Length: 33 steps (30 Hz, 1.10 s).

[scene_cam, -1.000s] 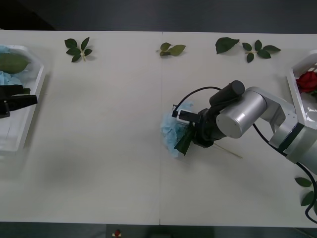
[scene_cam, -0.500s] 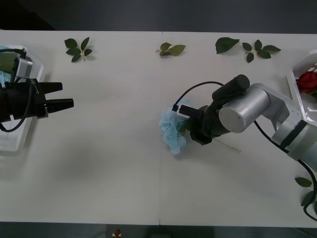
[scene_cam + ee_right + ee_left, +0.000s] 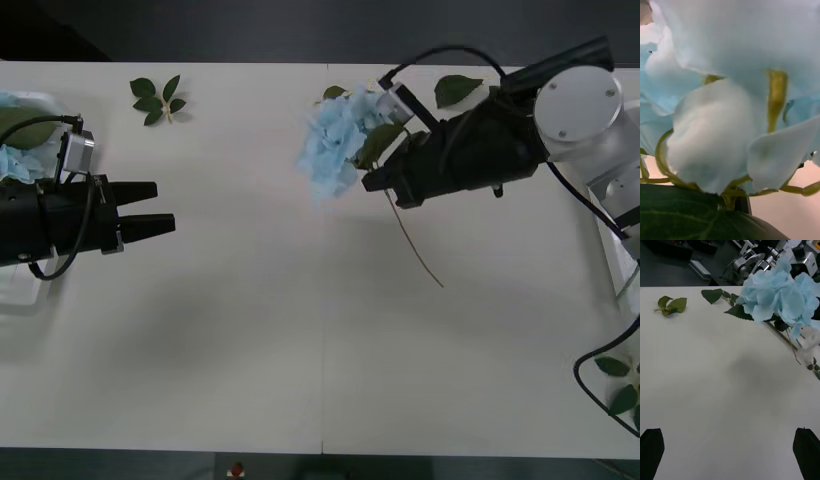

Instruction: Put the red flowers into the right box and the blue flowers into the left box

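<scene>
Right pincer (image 3: 372,172) pinches blue flower (image 3: 335,145) stem, lifted off counter (image 3: 250,330). Left pincer (image 3: 160,208) spread beside left box (image 3: 30,285). Handover advice: meet mid-counter, grip stem below head.

Even overhead light fell on my desk (image 3: 250,330), washing its white top almost flat, while the room beyond the far edge at 12 o'clock stayed dark. Shadows were faint and soft: a pale grey smudge lay under my left end effector (image 3: 165,206) toward 6 o'clock, and my left wrist view showed another dim patch on the desk below the blue flower (image 3: 780,300). No hard glare appeared. My right wrist view sat so near the petals (image 3: 733,123) that they were blurred and pale, with a dark unfocused leaf (image 3: 688,217) at 6 o'clock. My left wrist view was sharp on the desk, softer in the cluttered background.
</scene>
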### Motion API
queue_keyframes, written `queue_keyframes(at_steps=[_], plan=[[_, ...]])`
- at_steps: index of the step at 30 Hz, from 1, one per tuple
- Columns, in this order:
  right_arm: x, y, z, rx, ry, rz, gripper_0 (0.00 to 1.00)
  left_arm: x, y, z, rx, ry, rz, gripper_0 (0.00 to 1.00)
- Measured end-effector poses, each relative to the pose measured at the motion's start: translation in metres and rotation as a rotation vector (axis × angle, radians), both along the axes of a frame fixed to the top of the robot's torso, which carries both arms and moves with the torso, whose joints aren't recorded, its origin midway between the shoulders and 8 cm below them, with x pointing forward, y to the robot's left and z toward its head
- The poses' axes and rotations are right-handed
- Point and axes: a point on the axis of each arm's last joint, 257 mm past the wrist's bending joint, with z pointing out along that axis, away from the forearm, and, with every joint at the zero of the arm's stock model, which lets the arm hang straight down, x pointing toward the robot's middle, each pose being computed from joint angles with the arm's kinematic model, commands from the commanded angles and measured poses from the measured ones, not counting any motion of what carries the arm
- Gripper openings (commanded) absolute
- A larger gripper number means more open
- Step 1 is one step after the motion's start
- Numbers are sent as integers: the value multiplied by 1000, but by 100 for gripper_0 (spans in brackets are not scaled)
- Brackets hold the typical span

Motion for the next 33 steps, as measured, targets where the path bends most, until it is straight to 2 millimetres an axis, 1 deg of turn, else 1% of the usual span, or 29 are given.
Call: queue_keyframes(at_steps=[3,5,8,10,15,20,25,29,30,31,32,33], plan=[[6,24,36,100,-36,6,0,0,-1,3,-14,0,-1,100],[7,42,56,162,-52,18,0,-1,-5,7,-38,1,-5,100],[5,67,80,243,-59,37,0,-2,-20,11,-104,6,-16,100],[5,82,89,288,-44,45,0,-4,-35,12,-151,9,-27,100],[10,123,98,375,21,50,0,-9,-81,16,-290,21,-59,100],[10,157,99,391,66,70,0,-14,-120,25,-411,31,-87,100],[14,180,112,449,61,50,0,-17,-140,32,-474,36,-102,100],[12,188,115,467,63,53,0,-18,-148,34,-499,38,-108,100],[12,188,116,468,64,54,0,-19,-149,35,-503,39,-109,76],[11,188,116,471,65,55,0,-19,-150,35,-506,39,-109,28],[11,188,117,475,68,56,0,-19,-150,36,-507,39,-109,8],[10,189,118,479,70,58,0,-19,-150,36,-507,39,-109,0]])
